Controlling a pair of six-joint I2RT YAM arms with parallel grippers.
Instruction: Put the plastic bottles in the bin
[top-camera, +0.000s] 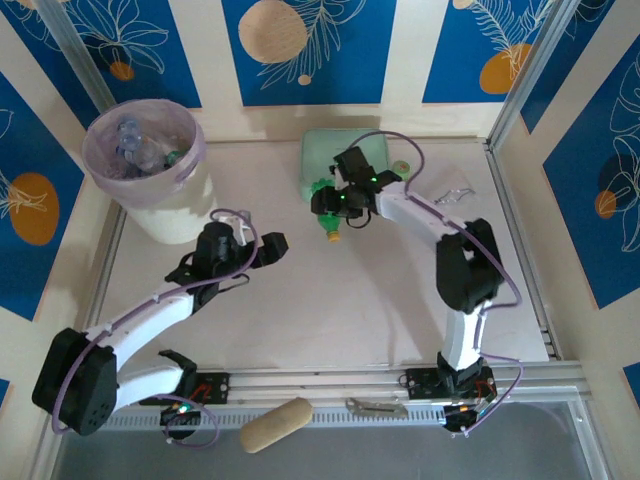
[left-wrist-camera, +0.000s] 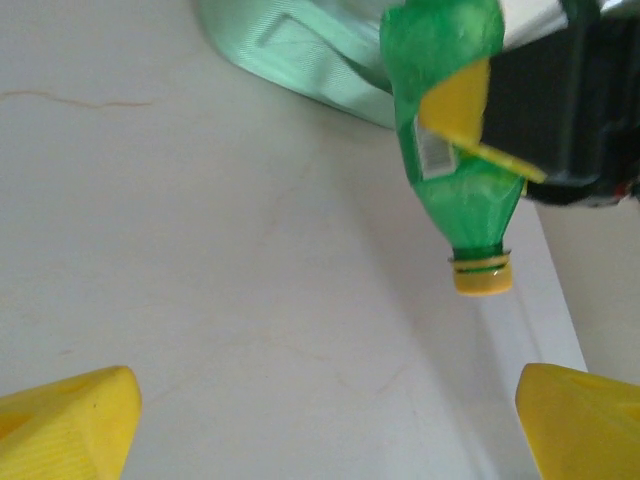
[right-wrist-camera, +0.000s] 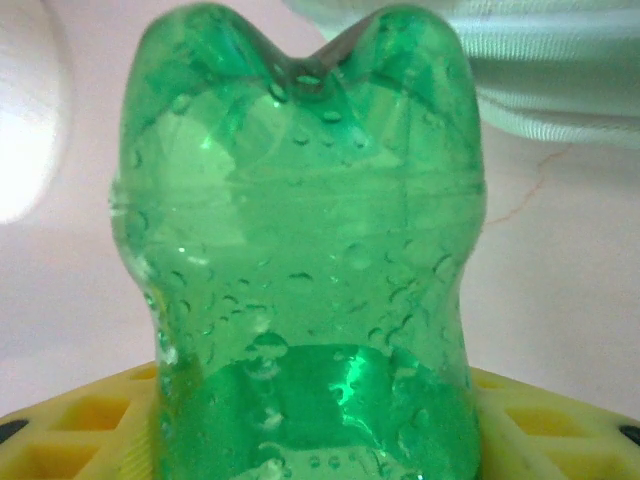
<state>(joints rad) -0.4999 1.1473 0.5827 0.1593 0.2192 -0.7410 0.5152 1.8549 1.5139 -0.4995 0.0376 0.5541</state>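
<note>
Pinching a green bottle (top-camera: 329, 222) beside the zip case's (top-camera: 322, 152) near edge, the right hand (top-camera: 336, 205) hangs mid-tabletop (top-camera: 350, 300); the left hand (top-camera: 272, 246), spread wide, hovers over bare surface near the bin (top-camera: 165, 210).

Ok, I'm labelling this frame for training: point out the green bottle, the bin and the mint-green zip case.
green bottle (left-wrist-camera: 470, 200), left wrist view, on its green shoulder by the neck.
bin (top-camera: 168, 212), top view, on its cream outer wall.
zip case (top-camera: 322, 150), top view, on its far left corner.
</note>
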